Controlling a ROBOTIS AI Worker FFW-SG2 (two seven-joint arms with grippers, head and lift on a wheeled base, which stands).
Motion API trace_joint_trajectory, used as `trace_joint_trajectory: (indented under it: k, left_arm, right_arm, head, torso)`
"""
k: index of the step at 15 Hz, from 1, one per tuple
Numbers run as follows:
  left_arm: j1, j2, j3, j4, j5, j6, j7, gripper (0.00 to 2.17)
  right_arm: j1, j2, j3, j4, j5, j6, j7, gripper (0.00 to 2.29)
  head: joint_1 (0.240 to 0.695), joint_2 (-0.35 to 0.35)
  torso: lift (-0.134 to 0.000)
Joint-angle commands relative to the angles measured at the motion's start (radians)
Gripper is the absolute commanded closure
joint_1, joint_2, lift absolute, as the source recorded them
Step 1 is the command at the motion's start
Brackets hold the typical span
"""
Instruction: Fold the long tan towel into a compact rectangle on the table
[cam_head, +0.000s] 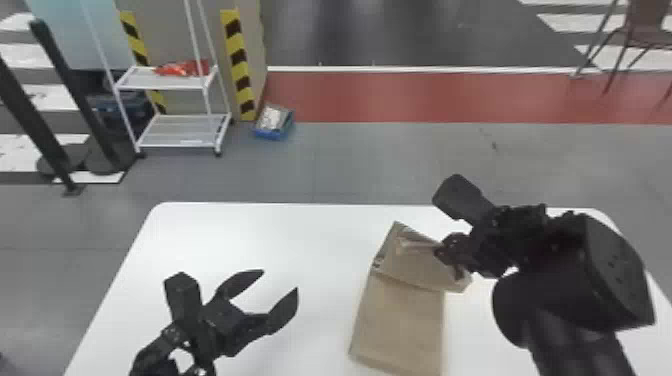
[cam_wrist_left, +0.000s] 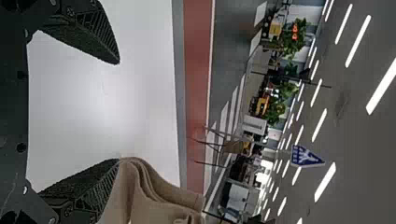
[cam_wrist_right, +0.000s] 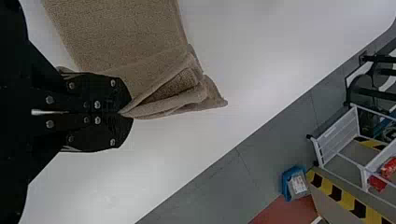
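A: Where's the towel (cam_head: 398, 315)?

B: On the bench (cam_head: 225, 240), a little right of centre, its far part folded over and held up askew above the flat, nearer length.

A: And what has hold of it?

B: The right tool (cam_wrist_right: 125, 113) is clenched on a gathered bit of edge. The left tool (cam_head: 280, 280) is released, its 2 fingers spread.

A: How will it handle?

B: Light and soft, I'd say, nothing to break. It'll droop and bunch rather than slip, so I'd pinch all the layers near 2 corners and keep the edge between them taut.

A: Which view helps?

B: The head view gives the layout and the fold's skew. The right wrist view gives the grip: pleats fanning from closed tips. The left wrist view catches the layers side-on, curving beside 1 finger.
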Motion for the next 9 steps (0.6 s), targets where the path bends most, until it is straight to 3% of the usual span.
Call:
trace_joint_trajectory:
  k: [1, 6, 9]
  left_arm:
    - [-0.035, -0.005, -0.059, 0.032, -0.054, 0.000, 0.006, 0.15]
    - [-0.091, -0.008, -0.192, 0.094, -0.112, 0.012, 0.078, 0.15]
    - [-0.069, -0.006, -0.228, 0.087, -0.114, 0.028, 0.078, 0.15]
  right_arm:
    - [-0.008, 0.006, -0.039, 0.015, -0.025, -0.025, -0.008, 1.48]
    - [-0.054, 0.018, -0.083, 0.064, -0.068, -0.067, -0.036, 1.48]
    - [-0.086, 0.026, -0.083, 0.099, -0.067, -0.071, -0.056, 1.48]
  head:
    - [0.695, -0.015]
    - [0.695, -0.115]
    - [0.695, -0.140]
  torso:
    - [0.000]
    - [0.000]
    - [0.000]
